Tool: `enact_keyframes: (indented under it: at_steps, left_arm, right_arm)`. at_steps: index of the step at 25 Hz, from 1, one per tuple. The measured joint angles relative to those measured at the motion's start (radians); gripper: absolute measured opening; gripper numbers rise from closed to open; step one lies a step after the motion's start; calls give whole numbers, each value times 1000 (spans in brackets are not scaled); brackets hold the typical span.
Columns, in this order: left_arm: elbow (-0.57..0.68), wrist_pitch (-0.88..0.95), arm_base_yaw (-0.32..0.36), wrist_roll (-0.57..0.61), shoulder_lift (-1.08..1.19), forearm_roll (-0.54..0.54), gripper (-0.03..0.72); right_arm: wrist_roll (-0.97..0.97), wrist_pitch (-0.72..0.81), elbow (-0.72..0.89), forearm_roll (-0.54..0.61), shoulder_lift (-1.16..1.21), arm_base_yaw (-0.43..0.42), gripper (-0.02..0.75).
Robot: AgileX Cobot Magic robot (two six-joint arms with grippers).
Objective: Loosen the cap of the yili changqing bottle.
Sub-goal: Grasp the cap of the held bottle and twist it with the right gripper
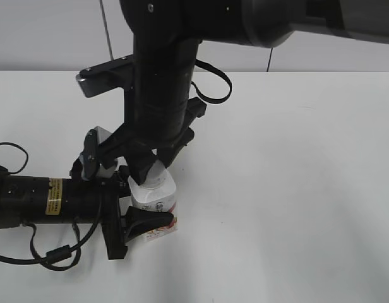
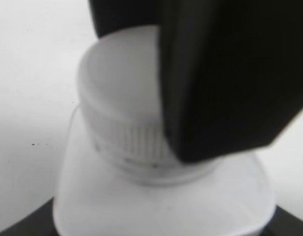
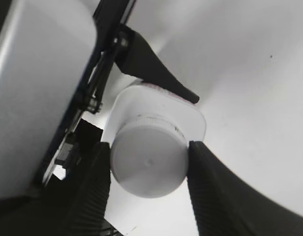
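The yili changqing bottle (image 1: 155,197) stands upright on the surface (image 1: 295,189), its body clamped by the left pincer (image 1: 139,214) entering from 9 o'clock. The right pincer (image 3: 149,167) descends along the bottle's vertical axis, clamped on the cap (image 3: 147,164).

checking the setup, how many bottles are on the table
1. The yili changqing bottle stands near the table's left-centre, its body held by the left gripper, its cap between the right gripper's fingers. Any others are hidden.
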Motion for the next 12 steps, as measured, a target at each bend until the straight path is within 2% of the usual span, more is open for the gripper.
enact_keyframes:
  at_steps: [6,12]
  left_arm:
    - [0,0,0,0,0,0,421]
    - [0,1,0,3,0,2,421]
  right_arm:
    - [-258,1,0,0,0,-1,382]
    - [-715,2,-2,0,0,-1,382]
